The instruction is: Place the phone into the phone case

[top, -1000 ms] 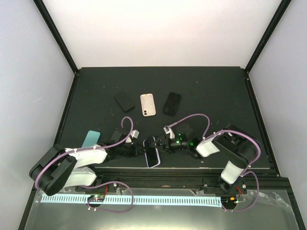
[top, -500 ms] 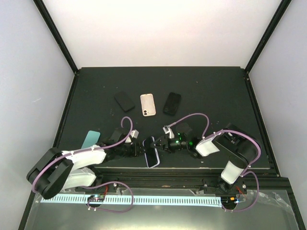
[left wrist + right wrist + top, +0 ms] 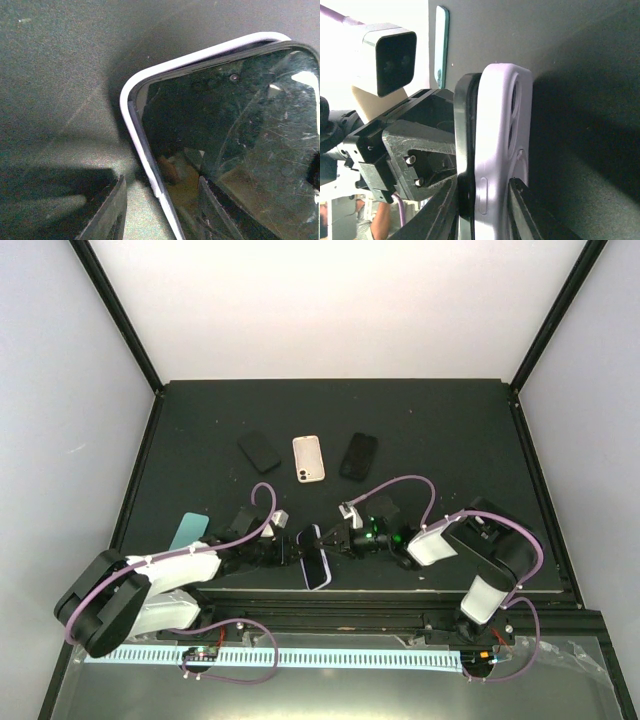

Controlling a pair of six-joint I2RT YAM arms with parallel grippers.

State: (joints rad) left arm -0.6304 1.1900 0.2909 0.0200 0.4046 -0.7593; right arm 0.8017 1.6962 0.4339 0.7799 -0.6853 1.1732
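Phone (image 3: pixel 316 560) part-seated in lilac case (image 3: pixel 500 150), near the front edge of the table (image 3: pixel 430 440), between both grippers.
The dark, scratched glass sits inside the pale rim, but at one corner the black slab stands proud of the case. The left gripper (image 3: pixel 292 553) reaches in low from the left, jaws apart astride the rim, one finger (image 3: pixel 111 214) off the case and the other over the glass. The right gripper (image 3: pixel 331 543) comes from the right, fingers (image 3: pixel 522 212) pressed to both faces, clamping phone and case.
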